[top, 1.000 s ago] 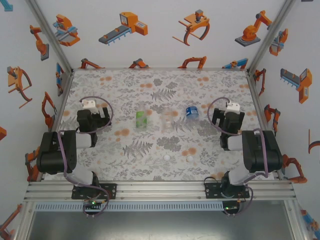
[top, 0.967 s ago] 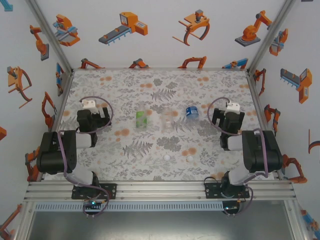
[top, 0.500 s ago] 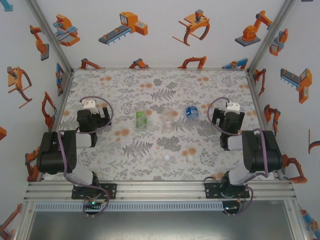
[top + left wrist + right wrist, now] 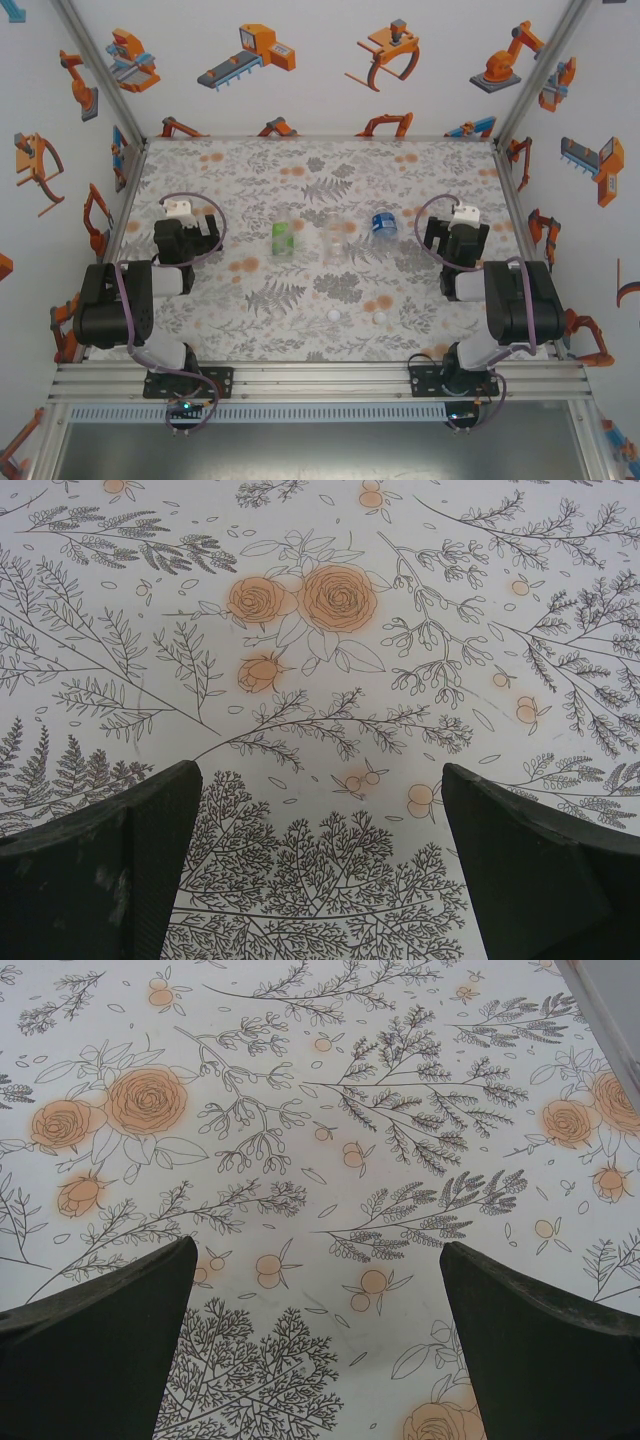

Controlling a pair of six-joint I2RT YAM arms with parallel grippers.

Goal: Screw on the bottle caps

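Note:
Three bottles stand in a row mid-table in the top view: a green-tinted bottle point(image 4: 284, 240), a plain clear bottle point(image 4: 335, 243) and a blue-labelled bottle point(image 4: 384, 222). Two small white caps point(image 4: 333, 314) point(image 4: 381, 318) lie on the mat nearer the arms; I cannot make out a third. My left gripper point(image 4: 186, 232) hangs over the mat left of the bottles, and its wrist view shows the left gripper point(image 4: 320, 810) open over bare mat. My right gripper point(image 4: 457, 236) hangs right of the bottles, and its wrist view shows the right gripper point(image 4: 315, 1280) also open with nothing between the fingers.
The floral mat point(image 4: 300, 180) covers the table, with white printed walls on three sides. An aluminium rail point(image 4: 320, 380) runs along the near edge by the arm bases. A wall edge point(image 4: 610, 1000) shows at the top right of the right wrist view.

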